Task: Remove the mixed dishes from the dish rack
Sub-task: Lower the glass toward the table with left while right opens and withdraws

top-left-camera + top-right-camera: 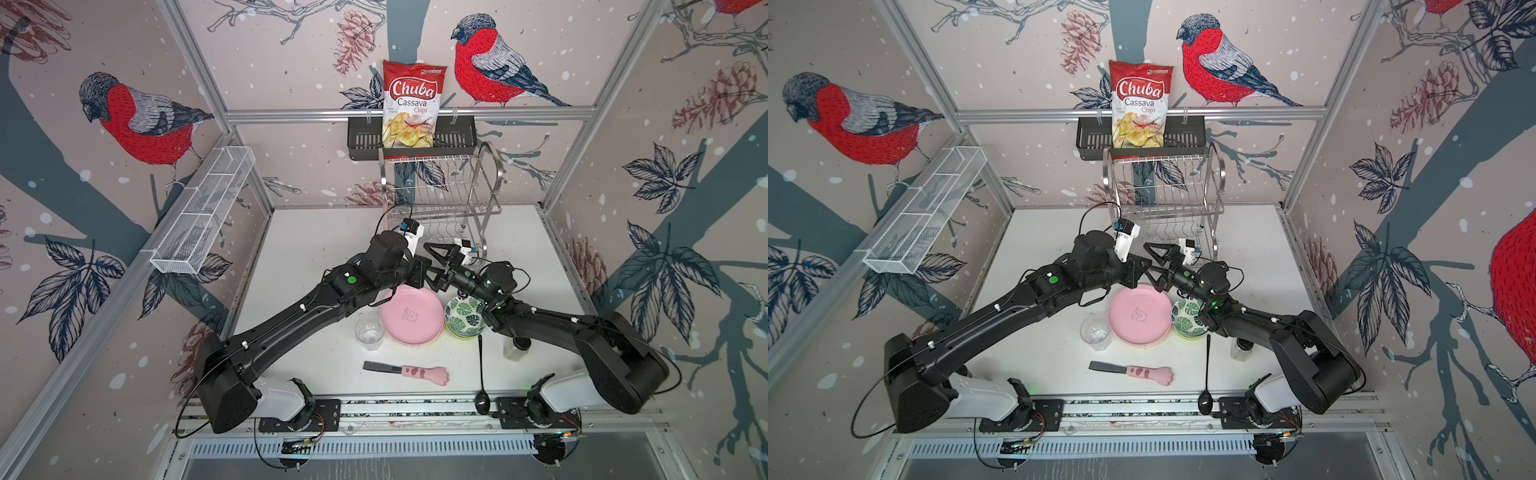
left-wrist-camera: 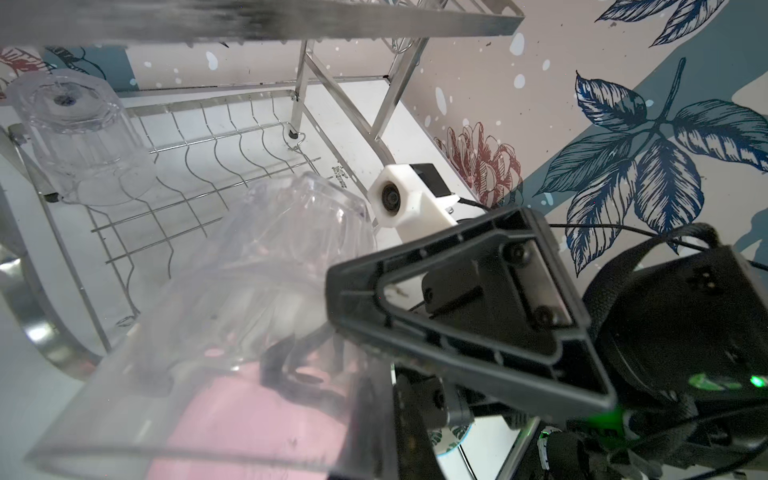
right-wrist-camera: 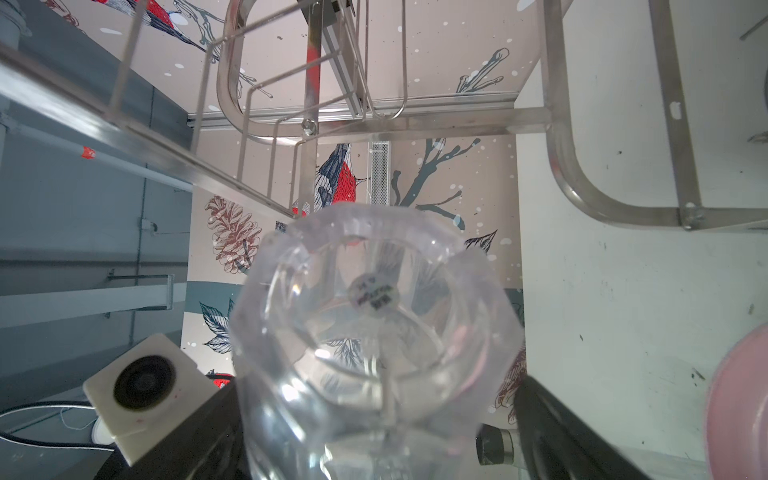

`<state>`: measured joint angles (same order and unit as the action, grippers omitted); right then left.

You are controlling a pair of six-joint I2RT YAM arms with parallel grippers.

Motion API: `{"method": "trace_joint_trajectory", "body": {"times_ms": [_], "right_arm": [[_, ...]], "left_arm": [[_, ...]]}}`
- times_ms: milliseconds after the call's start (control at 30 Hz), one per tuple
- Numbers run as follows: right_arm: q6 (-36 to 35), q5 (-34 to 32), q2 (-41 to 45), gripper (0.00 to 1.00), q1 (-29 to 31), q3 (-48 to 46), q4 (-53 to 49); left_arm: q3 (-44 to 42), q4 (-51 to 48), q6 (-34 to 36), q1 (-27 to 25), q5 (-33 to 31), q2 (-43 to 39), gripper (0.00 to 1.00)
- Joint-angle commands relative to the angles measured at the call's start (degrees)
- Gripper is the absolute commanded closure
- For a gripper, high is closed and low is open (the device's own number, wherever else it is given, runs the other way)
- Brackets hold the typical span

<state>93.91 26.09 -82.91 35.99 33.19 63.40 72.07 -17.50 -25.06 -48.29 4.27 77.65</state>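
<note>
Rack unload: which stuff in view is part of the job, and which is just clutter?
Job:
dish rack
held glass
upturned glass in rack
glass on table
pink plate
leaf bowl

Clutter:
chip bag
black spoon
paw-handled tool
small jar
black basket
white mesh tray

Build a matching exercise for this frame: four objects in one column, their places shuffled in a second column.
1 chips bag
2 pink plate
3 black spoon
4 inverted glass

a lower tier of the dish rack
b black basket on the back wall
c table, between upright glass and leaf bowl
d table's front edge

Pairs: 1-b, 2-c, 3-d, 4-a
</note>
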Motion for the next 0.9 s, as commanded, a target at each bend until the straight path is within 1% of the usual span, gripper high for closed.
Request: {"method": "trace_joint_trajectory", "body": {"times_ms": [0,200,267,333,467,600,733,867], "right_arm": [[-1.35,0.02,-0.45,0.01,-0.69,-0.6,1.49],[-1.27,-0.16,-0.75,0.01,-2.05,-2.75,1.74],[-1.27,-0.22,-0.65,0.01,-2.4,-3.36,1.78],[-1.27,-0.16,-0.67,0.01,-2.67,-3.82,1.76],[-1.49,-0.15,-0.33,0.01,-3.25,-4.36,1.39],[-1.96,-0.23,0.27,0.01,-3.56,-4.54,0.72],[-2.4,-0.41,1.13,0.01,-3.72,-4.95,0.14],[-2.98,-0.92,2.81,0.01,-4.16,-6.17,-1.17]], "left_arm": [[1.46,-3.13,1.41,-0.05,-0.32,-1.89,1.0],[2.05,-13.35,2.14,0.84,-5.47,-5.68,1.0],[2.1,-16.98,2.42,2.33,-5.98,-6.76,1.0],[1.92,-20.76,2.47,4.87,-6.03,-7.59,1.0],[1.35,-25.97,4.23,8.72,-6.68,-8.31,1.0],[1.47,-31.29,5.97,10.95,-8.67,-5.03,1.0],[-0.67,-32.4,4.09,11.46,-12.42,-1.72,1.0],[-1.26,-32.2,5.39,11.64,-11.2,2.5,1.0]]}}
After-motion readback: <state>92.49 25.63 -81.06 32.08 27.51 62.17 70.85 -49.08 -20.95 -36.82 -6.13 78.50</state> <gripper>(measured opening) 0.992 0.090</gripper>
